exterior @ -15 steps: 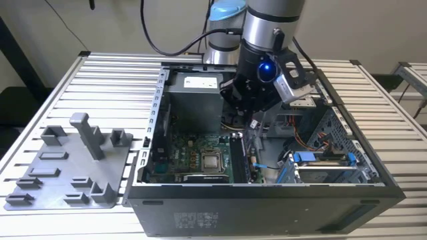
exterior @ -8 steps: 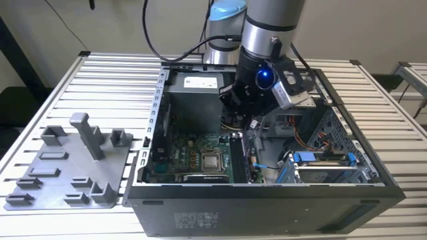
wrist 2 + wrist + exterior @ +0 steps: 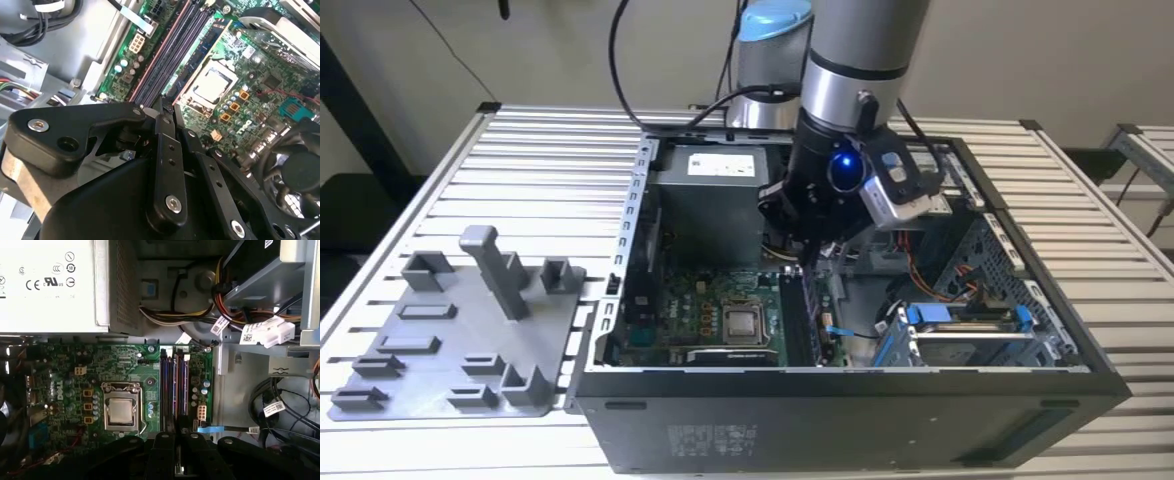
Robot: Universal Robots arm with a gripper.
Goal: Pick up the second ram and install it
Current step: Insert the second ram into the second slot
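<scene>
Inside the one computer case (image 3: 1067,370), one gripper (image 3: 162,112) hangs over the motherboard (image 3: 125,375).

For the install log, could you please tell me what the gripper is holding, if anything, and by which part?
Most likely a memory stick, but by which part cannot be told: the gripper sits low over the motherboard's memory slots, its own body hiding its tip.

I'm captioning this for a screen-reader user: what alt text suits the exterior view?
A robot arm reaches down into an open computer case, its pincer low over the memory slots beside the processor. A grey fixture tray lies on the slatted table at the exterior view's left.
</scene>
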